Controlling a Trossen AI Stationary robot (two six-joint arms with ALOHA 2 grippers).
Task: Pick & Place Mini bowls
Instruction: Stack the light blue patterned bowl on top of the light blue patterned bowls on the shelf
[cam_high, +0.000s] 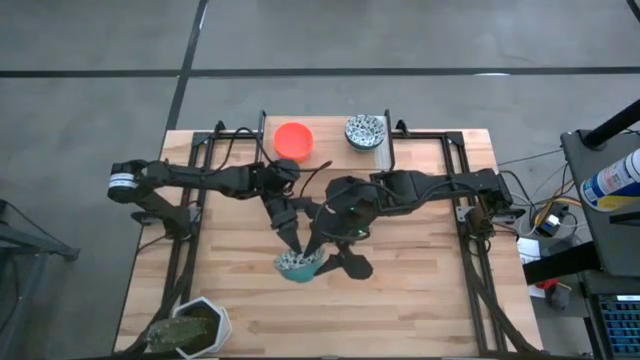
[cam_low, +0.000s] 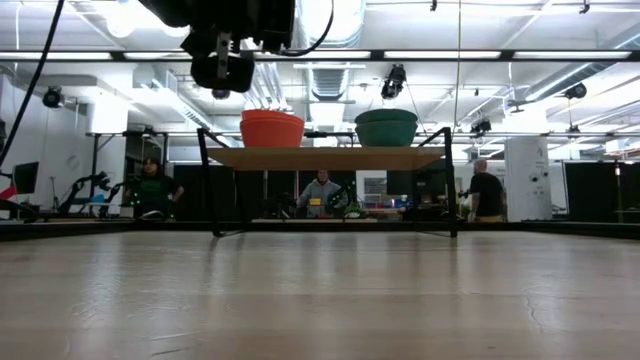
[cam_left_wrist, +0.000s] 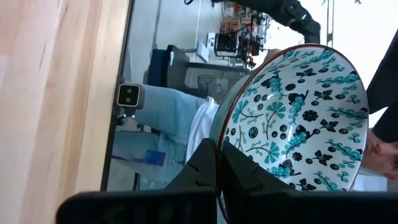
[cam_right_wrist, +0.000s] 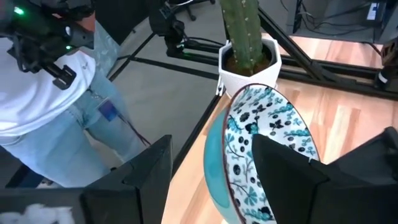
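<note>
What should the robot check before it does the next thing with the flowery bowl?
1. Left end effector pinching the rim of the patterned bowl: ok.
2. Right end effector open, with one finger on either side of that bowl: ok.
3. Bowl level: not ok, it is tipped on its side.
4. Plant pot out of the way: ok, it stands at a corner of the table, apart from both arms.
5. Orange bowl and speckled bowl out of the way: ok, both sit at the far edge.
6. Pinch firm enough: cannot tell.
</note>
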